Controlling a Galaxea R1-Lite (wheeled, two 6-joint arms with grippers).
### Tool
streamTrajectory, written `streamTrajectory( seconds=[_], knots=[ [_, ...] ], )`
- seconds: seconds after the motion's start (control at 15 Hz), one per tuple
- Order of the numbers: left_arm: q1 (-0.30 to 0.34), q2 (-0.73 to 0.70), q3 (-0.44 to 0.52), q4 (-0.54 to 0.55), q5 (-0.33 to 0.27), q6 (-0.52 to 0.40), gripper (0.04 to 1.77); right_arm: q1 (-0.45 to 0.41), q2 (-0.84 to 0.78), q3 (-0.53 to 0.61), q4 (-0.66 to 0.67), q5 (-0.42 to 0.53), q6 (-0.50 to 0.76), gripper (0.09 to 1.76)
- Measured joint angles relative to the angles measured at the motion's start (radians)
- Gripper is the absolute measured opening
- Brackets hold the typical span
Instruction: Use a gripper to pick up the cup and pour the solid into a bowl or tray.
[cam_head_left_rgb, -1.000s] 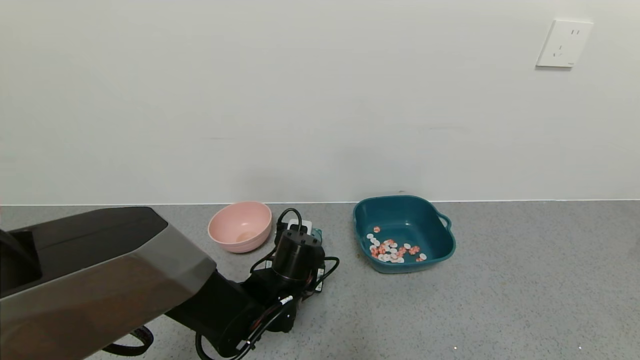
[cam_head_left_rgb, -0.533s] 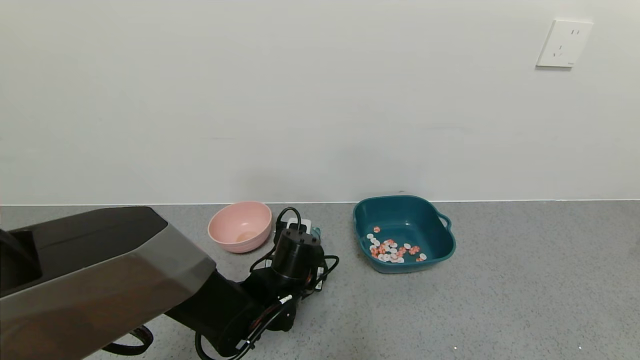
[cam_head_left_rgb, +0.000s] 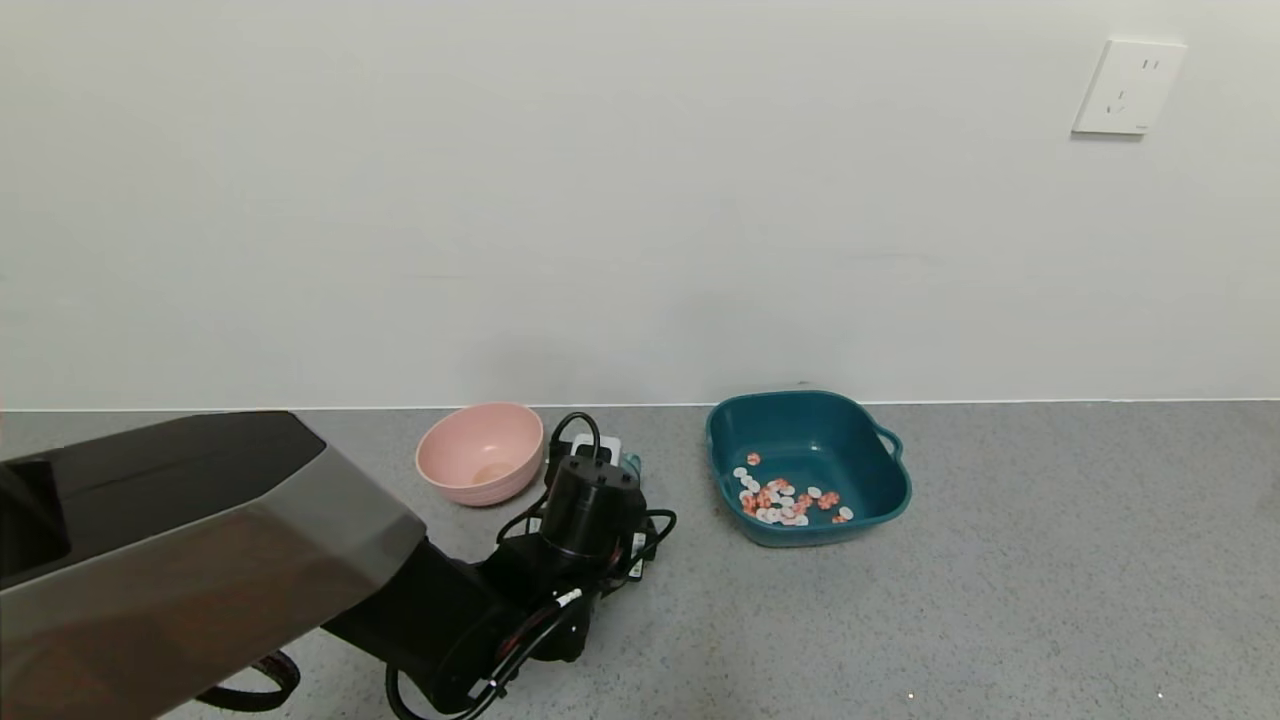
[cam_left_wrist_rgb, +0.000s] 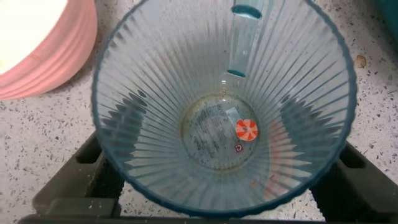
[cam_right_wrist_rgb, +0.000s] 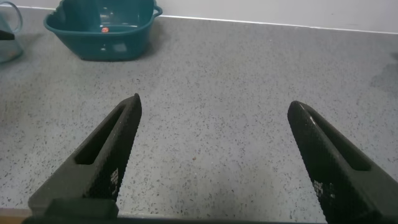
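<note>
Head view first: nearest you, the left arm reaches forward over the grey speckled counter (cam_head_left_rgb: 1000, 600), its black wrist ending at the left gripper (cam_head_left_rgb: 600, 470), which sits between the pink bowl (cam_head_left_rgb: 480, 453) and the teal tray (cam_head_left_rgb: 808, 466). Your left wrist view looks straight down into the cup (cam_left_wrist_rgb: 224, 106), a ribbed blue-grey cup standing upright on the counter, with the gripper's dark fingers (cam_left_wrist_rgb: 87, 180) close on either side of it; you cannot tell whether they press on it or have let go. One orange-and-white piece (cam_left_wrist_rgb: 246, 129) lies at the cup's bottom. Farther right, the solid (cam_head_left_rgb: 785, 500) lies scattered inside the tray. The right gripper (cam_right_wrist_rgb: 211, 155) hovers well above bare counter, fingers spread wide, holding nothing.
</note>
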Motion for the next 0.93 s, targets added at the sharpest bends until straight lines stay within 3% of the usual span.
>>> streamTrajectory(
  seconds=[0.53,0.93],
  knots=[
    [-0.001,-0.120,0.039,0.078,0.000,0.012,1.69,0.000,0.000,0.000,0.000,0.000,0.000,1.71],
    [-0.001,-0.293,0.144,0.092,0.001,0.022,1.70,0.000,0.000,0.000,0.000,0.000,0.000,1.71]
  ],
)
